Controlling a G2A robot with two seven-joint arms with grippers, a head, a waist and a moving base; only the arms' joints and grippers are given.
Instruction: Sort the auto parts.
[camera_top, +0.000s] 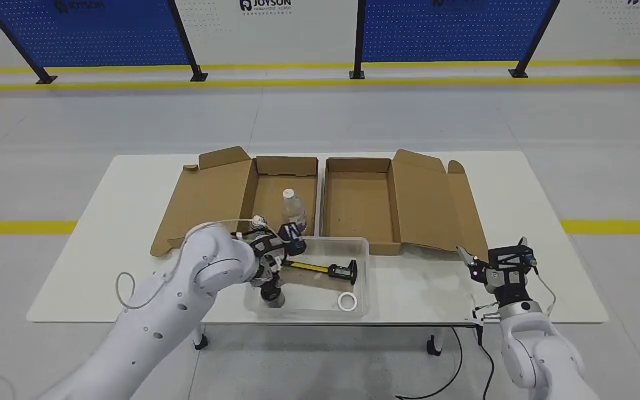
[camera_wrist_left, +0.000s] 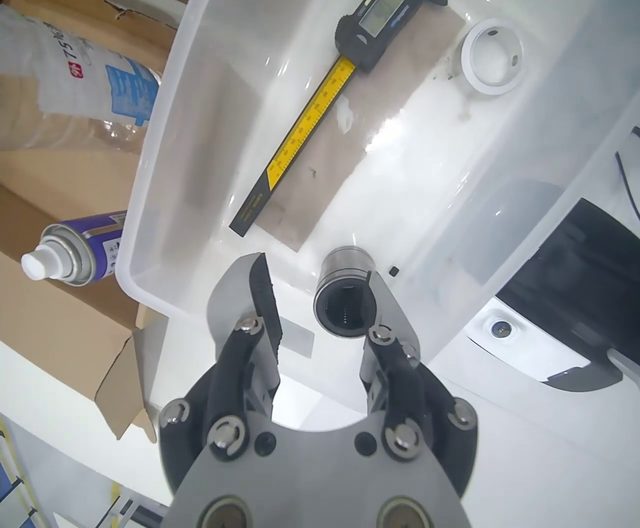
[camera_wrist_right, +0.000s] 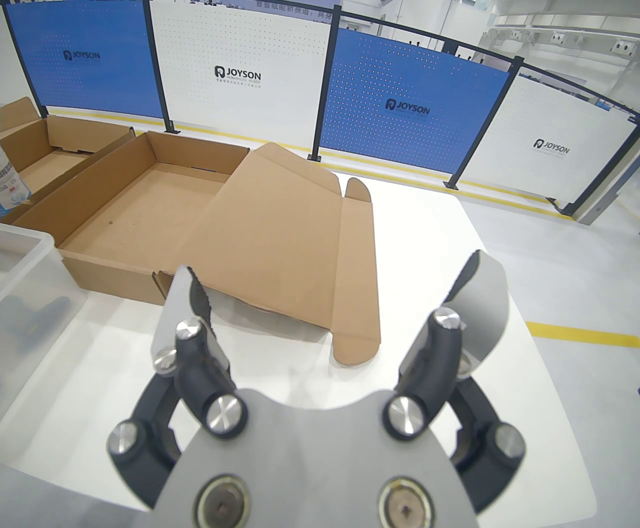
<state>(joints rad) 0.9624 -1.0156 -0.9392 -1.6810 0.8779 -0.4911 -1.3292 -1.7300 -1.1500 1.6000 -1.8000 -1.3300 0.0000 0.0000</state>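
A clear plastic bin (camera_wrist_left: 150, 165) (camera_top: 362, 262) near the table's front edge holds a steel linear bearing (camera_wrist_left: 345, 295), a black and yellow digital caliper (camera_wrist_left: 320, 115) (camera_top: 335, 269) lying on a brown sheet (camera_wrist_left: 350, 165), and a white ring (camera_wrist_left: 492, 62) (camera_top: 347, 301). My left gripper (camera_wrist_left: 314, 270) (camera_top: 272, 282) is part open above the bin's near corner. The bearing stands below its fingertips, not yet between the fingers. My right gripper (camera_wrist_right: 330, 265) (camera_top: 497, 262) hangs open and empty over the table at the right.
Two open cardboard boxes stand behind the bin. The left box (camera_top: 285, 190) holds a clear bottle (camera_top: 293, 208) (camera_wrist_left: 75, 75) and a blue spray can (camera_wrist_left: 65, 250). The right box (camera_top: 357, 205) (camera_wrist_right: 150, 210) has nothing in it; its flap (camera_wrist_right: 300, 240) lies towards my right gripper.
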